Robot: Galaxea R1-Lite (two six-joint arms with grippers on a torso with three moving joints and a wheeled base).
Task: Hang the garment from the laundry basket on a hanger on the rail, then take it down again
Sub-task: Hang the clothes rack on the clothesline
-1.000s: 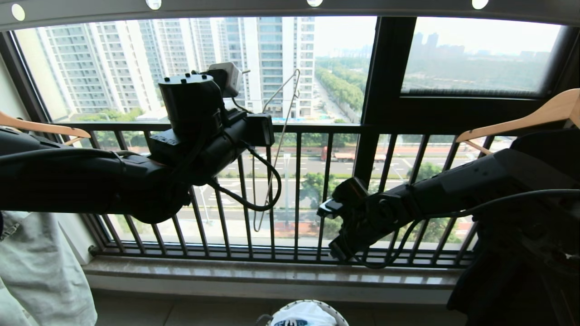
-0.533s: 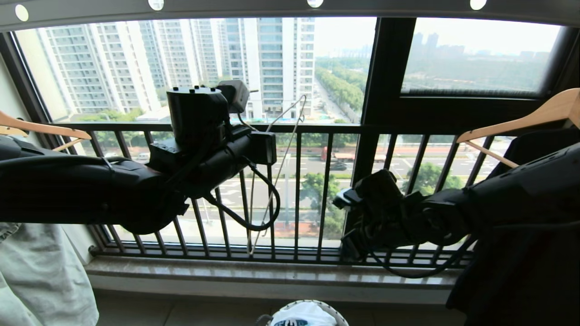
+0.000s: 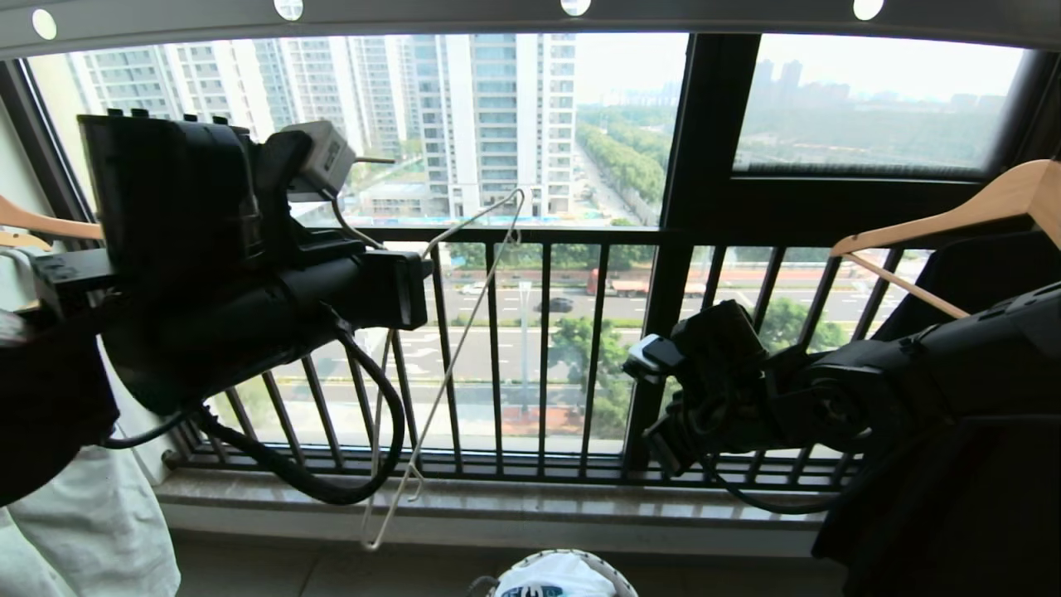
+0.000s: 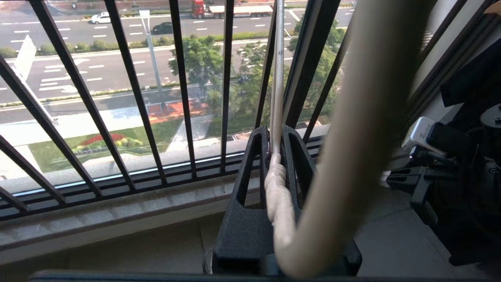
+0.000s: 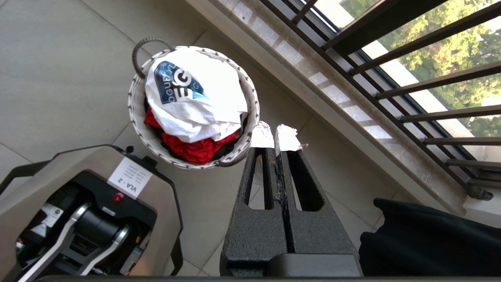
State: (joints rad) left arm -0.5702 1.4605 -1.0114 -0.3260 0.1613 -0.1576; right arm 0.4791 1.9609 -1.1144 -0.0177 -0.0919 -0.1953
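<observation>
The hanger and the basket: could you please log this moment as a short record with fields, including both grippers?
hanger: cream-white wire hanger, off the rail, tilted before the black railing
left gripper: left gripper shut on the hanger's twisted neck
right gripper: right gripper shut, empty, above the floor beside the basket
garment: white T-shirt with blue logo, crumpled in the basket on top of a red garment
laundry basket: laundry basket on the tiled floor
rail: dark overhead rail
</observation>
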